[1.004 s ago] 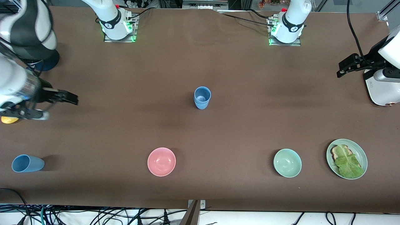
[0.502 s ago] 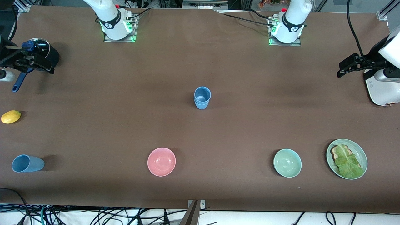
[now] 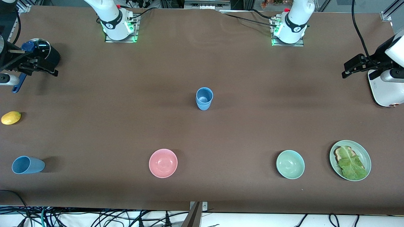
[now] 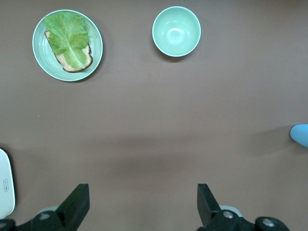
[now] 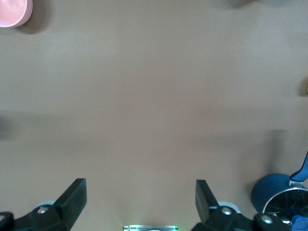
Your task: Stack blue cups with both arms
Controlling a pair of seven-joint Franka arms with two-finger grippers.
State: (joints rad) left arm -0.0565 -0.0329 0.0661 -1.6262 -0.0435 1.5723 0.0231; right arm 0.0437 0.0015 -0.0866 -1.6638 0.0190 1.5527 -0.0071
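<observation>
Two blue cups (image 3: 204,98) stand nested upright at the middle of the table, the slate blue one inside the brighter one. A sliver of blue cup (image 4: 301,134) shows at the edge of the left wrist view. Another sky blue cup (image 3: 27,165) lies on its side near the front edge at the right arm's end. My right gripper (image 3: 52,70) is open and empty in the air beside the navy pot; it also shows in its wrist view (image 5: 140,202). My left gripper (image 3: 345,71) is open and empty over the left arm's end; it also shows in its wrist view (image 4: 143,204).
A navy pot (image 3: 44,52) with a glass lid and a lemon (image 3: 11,117) sit at the right arm's end. A pink bowl (image 3: 163,163), a mint bowl (image 3: 290,164) and a plate with lettuce (image 3: 350,160) lie along the front. A white appliance (image 3: 385,91) stands at the left arm's end.
My right arm has swung away from over the lemon to beside the navy pot, uncovering the pot and the lemon. The left gripper has barely shifted. The cups have not moved.
</observation>
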